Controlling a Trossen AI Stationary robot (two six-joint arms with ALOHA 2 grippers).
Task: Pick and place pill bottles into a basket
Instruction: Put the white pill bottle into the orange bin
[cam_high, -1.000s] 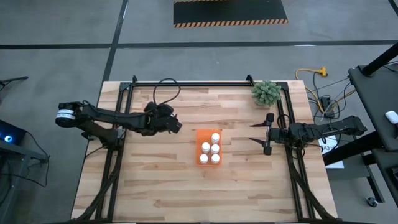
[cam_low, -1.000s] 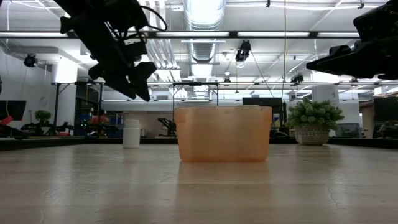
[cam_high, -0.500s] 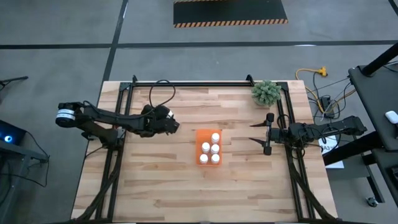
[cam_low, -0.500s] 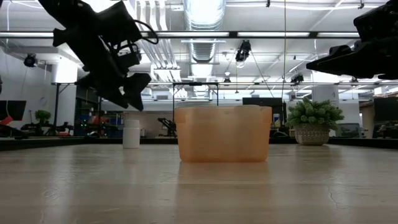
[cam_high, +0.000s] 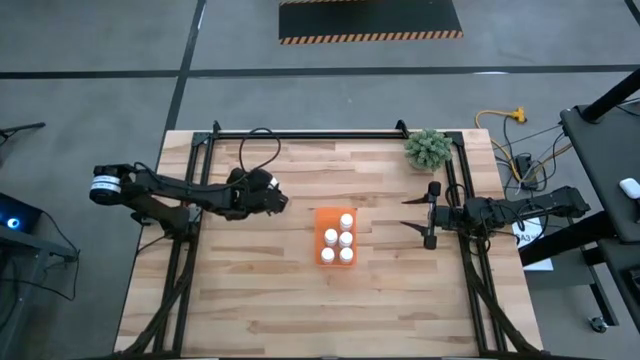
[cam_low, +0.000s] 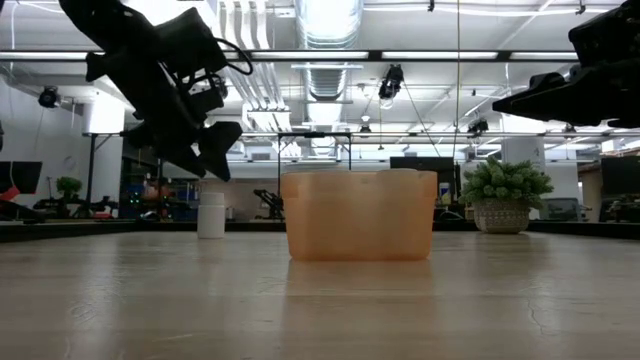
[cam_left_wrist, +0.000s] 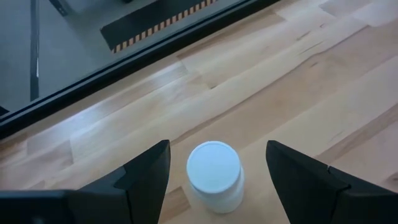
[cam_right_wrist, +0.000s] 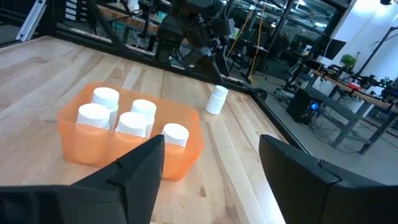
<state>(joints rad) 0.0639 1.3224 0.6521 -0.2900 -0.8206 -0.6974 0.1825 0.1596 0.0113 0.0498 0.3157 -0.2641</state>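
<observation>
- The orange basket (cam_high: 335, 237) sits near the middle of the wooden table (cam_high: 300, 310), and five pill bottles stand inside it, their white caps (cam_right_wrist: 106, 96) showing above the rim.
- In the high view the bottles fill a row of three on one side and two places beside it.
- A sixth pill bottle (cam_left_wrist: 215, 176) stands upright on the bare wood, well apart from the basket, toward the left arm's side of the table; the low view shows it (cam_low: 211, 215) to the left of the basket (cam_low: 360, 215).
- The left gripper (cam_left_wrist: 217, 171) hangs above this lone bottle with its fingers (cam_left_wrist: 146, 177) spread wide, one on each side of the cap and neither touching it.
- In the low view the left gripper (cam_low: 205, 150) is off the table, just above the bottle.
- The right gripper (cam_high: 428, 215) waits at the right side of the table, raised, its fingers (cam_right_wrist: 140, 168) apart and holding nothing, facing the basket.
- A green bushy plant (cam_high: 427, 149) stands at the far right corner of the table.
</observation>
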